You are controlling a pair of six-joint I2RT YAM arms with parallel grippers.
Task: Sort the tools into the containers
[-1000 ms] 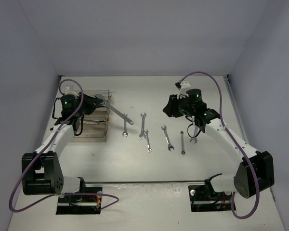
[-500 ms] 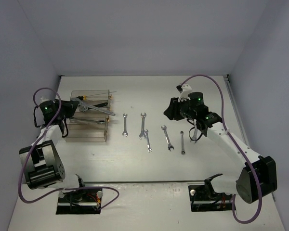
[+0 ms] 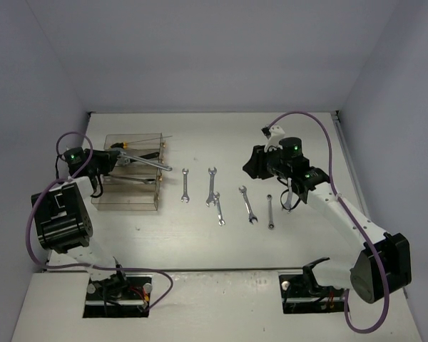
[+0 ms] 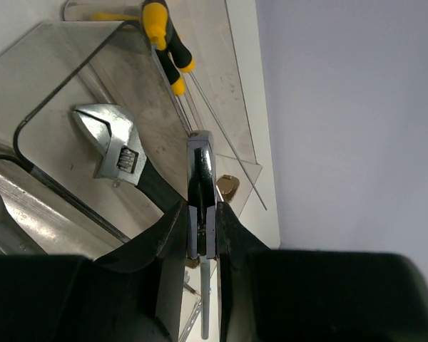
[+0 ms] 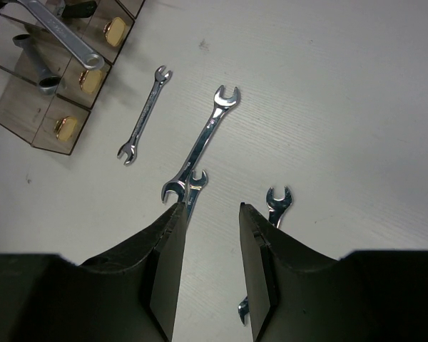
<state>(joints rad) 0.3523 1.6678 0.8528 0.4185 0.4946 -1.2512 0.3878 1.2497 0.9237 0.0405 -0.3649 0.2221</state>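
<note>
One long silver wrench (image 3: pixel 154 164) is pinched tight in the left gripper (image 4: pixel 200 229). The fingers are closed right down on the shaft, so in the wrist view you only see it edge-on. It's lying across the far part of the containers (image 3: pixel 125 201), with the head poking just past their right wall.

Inside the containers there's a black-handled adjustable wrench (image 4: pixel 113 144) in one bin. The two yellow-and-black-handled rods (image 4: pixel 164 39) are in the bin past it, and their thin tips stick out over the rim. Can't tell if the held wrench is touching any of the walls.

Right of the containers, on the table (image 3: pixel 200 242):
- a small wrench (image 3: pixel 185 184) is nearest
- then a longer wrench (image 3: pixel 211 182), with a short wrench (image 3: pixel 219 209) right at its near end
- then three more wrenches (image 3: pixel 247 204), well apart from the bins

Furthest right of the containers is the right gripper (image 5: pixel 211 209). Its fingers are spread apart with nothing between them, and it hovers over that loose bunch.
</note>
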